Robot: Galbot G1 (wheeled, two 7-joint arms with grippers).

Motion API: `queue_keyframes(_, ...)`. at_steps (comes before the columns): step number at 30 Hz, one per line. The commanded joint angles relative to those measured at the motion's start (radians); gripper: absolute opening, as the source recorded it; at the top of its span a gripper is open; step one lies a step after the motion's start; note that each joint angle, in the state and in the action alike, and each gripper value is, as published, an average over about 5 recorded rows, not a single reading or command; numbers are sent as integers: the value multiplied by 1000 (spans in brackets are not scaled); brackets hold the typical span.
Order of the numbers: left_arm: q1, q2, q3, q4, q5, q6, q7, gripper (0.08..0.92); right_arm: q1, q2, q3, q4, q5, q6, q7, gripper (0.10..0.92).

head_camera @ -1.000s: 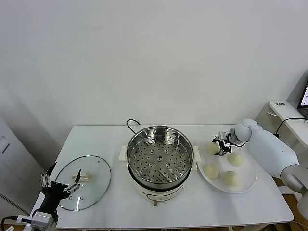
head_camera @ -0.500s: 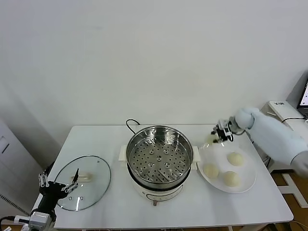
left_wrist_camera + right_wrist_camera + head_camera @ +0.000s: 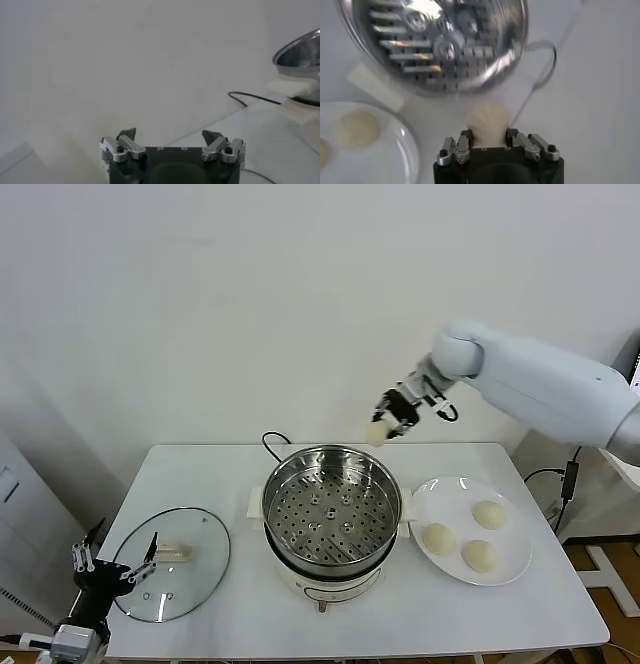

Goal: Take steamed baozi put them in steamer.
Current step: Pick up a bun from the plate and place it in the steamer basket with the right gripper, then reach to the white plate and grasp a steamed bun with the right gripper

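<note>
My right gripper (image 3: pixel 387 422) is shut on one cream-white steamed baozi (image 3: pixel 377 432), held in the air above the far right rim of the steamer (image 3: pixel 333 504). The steel basket is empty, its perforated bottom bare. In the right wrist view the baozi (image 3: pixel 487 119) sits between the gripper's (image 3: pixel 487 136) fingers, with the steamer (image 3: pixel 435 40) beyond it. Three more baozi (image 3: pixel 489 514) (image 3: pixel 438 538) (image 3: pixel 481 555) lie on the white plate (image 3: pixel 455 499). My left gripper (image 3: pixel 113 571) hangs open at the table's near left corner, nothing in it (image 3: pixel 170 137).
A round glass lid (image 3: pixel 185 549) lies flat left of the steamer, close to the left gripper. A black cord (image 3: pixel 272 442) runs behind the steamer. The plate (image 3: pixel 395 150) lies right of the steamer, near the table's right edge.
My right gripper has lifted one baozi off the plate and carried it up and left to above the steamer's far rim. The left gripper has barely moved.
</note>
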State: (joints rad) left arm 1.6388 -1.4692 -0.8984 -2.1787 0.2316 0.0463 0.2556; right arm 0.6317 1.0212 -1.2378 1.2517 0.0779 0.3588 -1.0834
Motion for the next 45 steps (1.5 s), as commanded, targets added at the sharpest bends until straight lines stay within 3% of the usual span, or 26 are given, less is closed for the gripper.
queue_keyframes(1, -1, 2, -10, -2, -12, 0, 0, 823, 22, 110, -35, 120, -88, 119, -41, 419)
queue_keyframes(13, 1, 0, -16, -2, -24, -2, 0, 823, -172, 136, 89, 45, -398, 257, -55, 432)
queue_keyframes(22, 5, 0, -21, 7, -26, -12, 0, 823, -246, 180, 152, -56, -470, 293, -53, 492)
queue_keyframes(35, 1, -5, -24, 15, -29, -25, 0, 823, -281, 196, 183, -83, -455, 292, -33, 795)
queue_keyframes(40, -2, -1, -25, 14, -29, -29, 1, 823, -207, 161, 184, -76, -289, 195, -54, 822)
queue_keyframes(45, -2, -1, -27, 7, -29, -27, 0, 823, 31, 45, -19, -56, 223, -165, -53, 823)
